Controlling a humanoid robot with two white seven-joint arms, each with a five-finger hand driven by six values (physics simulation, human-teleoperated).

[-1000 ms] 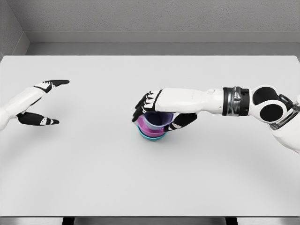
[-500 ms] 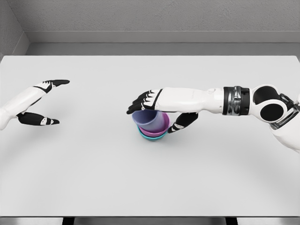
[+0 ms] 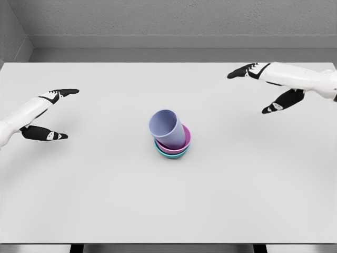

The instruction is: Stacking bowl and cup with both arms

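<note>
Left hand (image 3: 45, 113): at the left edge of the table (image 3: 105, 200), nearer the far edge than the near edge. Fingers spread wide, thumb and forefinger held well apart, nothing between them. Black fingertips, white forearm entering from the left side. Raised above the tabletop or resting on it: cannot tell.

Stack, near the middle of the table, a little closer to the far edge than the near one, well apart from both hands:
- Teal bowl (image 3: 169, 154), lowest item, sitting on the tabletop; only a thin band of rim and lower wall showing.
- Pink bowl (image 3: 181, 144), nested inside the teal one; rim showing on the right and front.
- Lavender cup (image 3: 167, 128), seated in the pink bowl, tilted, open mouth facing up and toward the left far corner; base down inside the bowl, hidden by the cup's own wall.

Right hand (image 3: 268, 87): near the right far corner of the table, well clear of the stack. Fingers extended and pointing left, thumb dropped below and apart from them, holding nothing. White forearm running off the right side.

Table: plain white top; grey wall beyond the far edge.
</note>
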